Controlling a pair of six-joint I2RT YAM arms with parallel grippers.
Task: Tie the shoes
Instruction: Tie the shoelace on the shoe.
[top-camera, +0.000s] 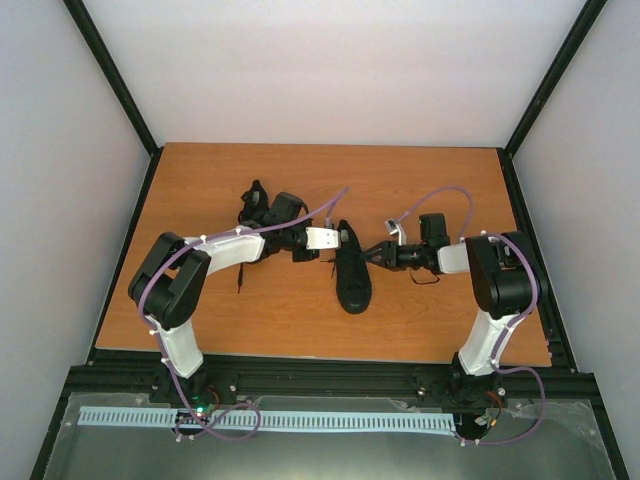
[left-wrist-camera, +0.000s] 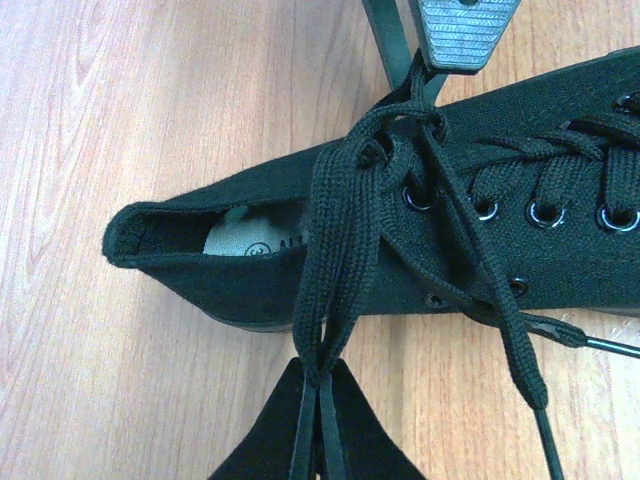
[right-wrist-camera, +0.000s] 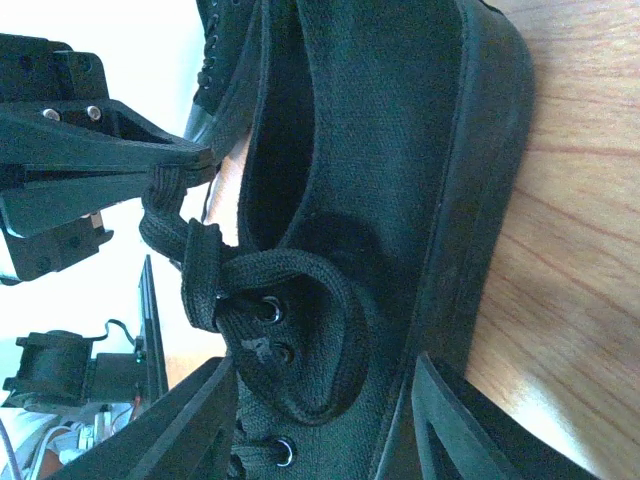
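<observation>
- Closest to the arms' bases, one black shoe (top-camera: 353, 285) lies in the middle of the wooden table (top-camera: 430, 320). Its toe points at the near edge, so each arm can reach the laces from its own side.
- A bit further back, by the top lace holes, the left gripper (left-wrist-camera: 318, 385) is pinched tight on a folded loop of lace (left-wrist-camera: 335, 250). I think it pulls the loop sideways to keep it straight and snug.
- The half-made knot (left-wrist-camera: 400, 125) sits at the top of that loop, between the two grippers.
- Across from it, the right gripper (right-wrist-camera: 325, 365) has its fingers apart. The side of the shoe and a bend of lace sit between them. It grips nothing yet and looks ready to catch that bend.
- Furthest back, the second shoe (top-camera: 254, 203) waits behind the left arm, out of the way.
</observation>
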